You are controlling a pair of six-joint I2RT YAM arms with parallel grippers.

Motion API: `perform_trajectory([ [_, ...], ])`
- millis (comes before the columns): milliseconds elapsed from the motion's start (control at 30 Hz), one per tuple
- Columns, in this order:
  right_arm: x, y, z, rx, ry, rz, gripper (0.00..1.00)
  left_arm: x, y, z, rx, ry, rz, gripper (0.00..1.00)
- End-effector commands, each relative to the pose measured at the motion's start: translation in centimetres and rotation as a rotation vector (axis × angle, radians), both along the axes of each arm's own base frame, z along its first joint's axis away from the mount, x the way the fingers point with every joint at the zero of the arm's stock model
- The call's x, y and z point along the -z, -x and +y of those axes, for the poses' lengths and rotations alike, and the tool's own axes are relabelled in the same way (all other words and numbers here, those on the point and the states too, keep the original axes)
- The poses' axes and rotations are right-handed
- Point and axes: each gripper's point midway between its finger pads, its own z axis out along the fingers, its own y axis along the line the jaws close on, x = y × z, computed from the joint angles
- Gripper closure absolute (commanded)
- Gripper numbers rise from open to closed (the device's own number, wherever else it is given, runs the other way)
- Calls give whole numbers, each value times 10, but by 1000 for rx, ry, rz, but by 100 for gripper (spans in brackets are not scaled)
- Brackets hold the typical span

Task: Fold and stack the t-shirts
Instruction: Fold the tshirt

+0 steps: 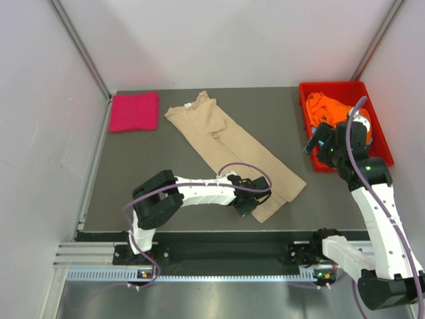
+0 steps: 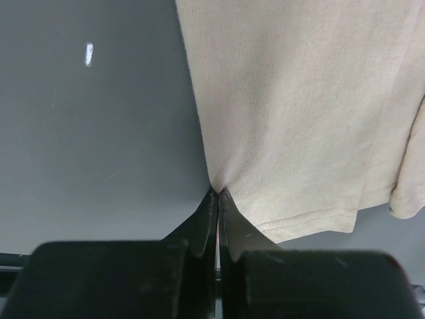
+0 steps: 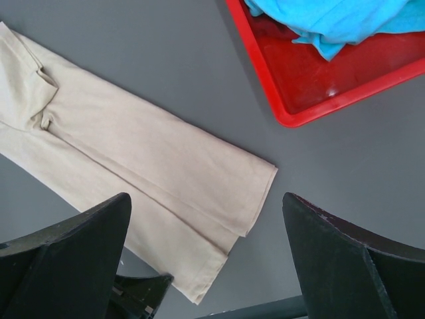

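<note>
The beige t-shirt [image 1: 232, 149] lies folded lengthwise as a long diagonal strip on the dark table, neck at the far left and hem at the near right. My left gripper [image 1: 251, 203] is low at the hem end. In the left wrist view the left gripper [image 2: 218, 193] is shut, pinching the side edge of the beige t-shirt [image 2: 299, 100] just above the hem. A folded magenta-pink t-shirt [image 1: 135, 111] rests at the far left. An orange t-shirt [image 1: 329, 106] and a light blue t-shirt [image 3: 332, 20] lie crumpled in the red tray. My right gripper [image 3: 206, 199] hangs open and empty above the table beside the tray.
The red plastic tray [image 1: 332, 84] stands at the far right, and its near corner [image 3: 285, 119] shows in the right wrist view. White walls close in the table on the left, back and right. Bare dark table lies between the beige shirt and the tray.
</note>
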Motion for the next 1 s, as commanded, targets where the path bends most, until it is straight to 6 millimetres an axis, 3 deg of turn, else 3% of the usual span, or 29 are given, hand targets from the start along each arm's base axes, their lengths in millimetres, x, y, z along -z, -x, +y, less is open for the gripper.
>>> perform_trajectory([
  [0, -17, 4, -4, 6, 3, -42, 4, 4, 12, 23, -37, -53, 25, 100],
  [167, -8, 7, 4, -65, 7, -27, 4, -10, 15, 50, -52, -85, -11, 100],
  [267, 27, 12, 13, -114, -19, 47, 4, -14, 23, 68, -46, -117, -12, 100],
  [300, 48, 17, 20, -141, -46, 97, 4, -14, 26, 72, -44, -127, -7, 100],
  [500, 107, 31, 58, -320, -181, 236, 9, -4, 48, 110, -42, -173, 39, 100],
  [800, 169, 67, 78, -398, -269, 377, 19, -19, 55, 156, 15, -193, -19, 100],
  [967, 186, 85, 97, -434, -271, 418, 23, -19, 60, 177, 60, -283, -9, 100],
])
